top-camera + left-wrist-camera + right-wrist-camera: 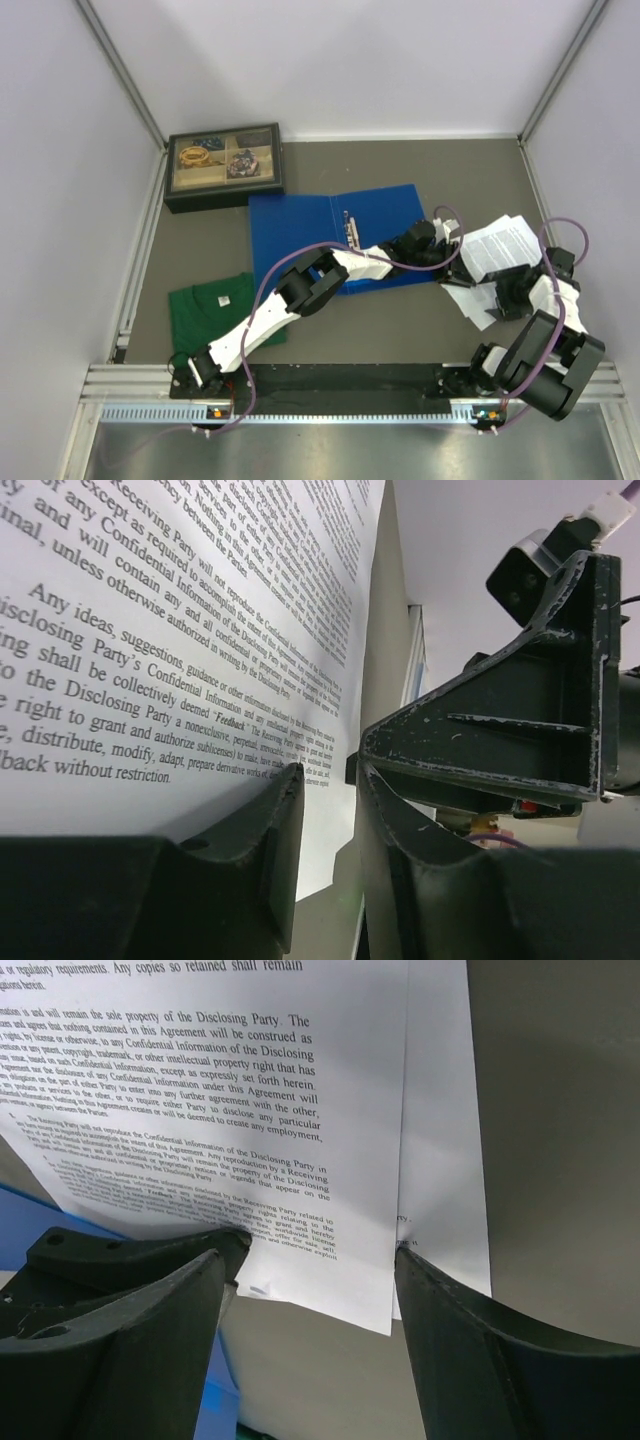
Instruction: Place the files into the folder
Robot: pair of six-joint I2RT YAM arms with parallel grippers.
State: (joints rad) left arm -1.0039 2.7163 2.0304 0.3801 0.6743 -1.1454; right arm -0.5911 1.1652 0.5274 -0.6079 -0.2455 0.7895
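A shallow black box [224, 166] with four compartments of small coloured objects sits at the far left of the grey table [450, 180], touching the far corner of the bright blue plastic ring binder folder [300, 230]. The folder lies open and flat at mid-table, its metal rings [351, 228] along the spine. A folded green cloth shirt [215, 310] lies just near of the folder's left half. The left arm reaches diagonally over the shirt and the folder's near right part, covering some of the blue. The left gripper [445, 245] sits just past the folder's right edge, at the left side of the white printed paper files [500, 245]. These [468, 292] are fanned on the table to the right of the folder, apart from it, with the right gripper at their near edge. The sheets are thin and matte, dense with black type, and their corners are offset. The right wrist view shows at least two overlapping; the full count cannot be told. A purple cable loops along each arm, two in all. The left gripper's jaws stand narrow, a slim gap between the scuffed black fingers [270, 850]. No sheet's edge is pinched there yet. The right gripper's jaws are spread wide, with the lower edge of the files [250, 1110] between them.
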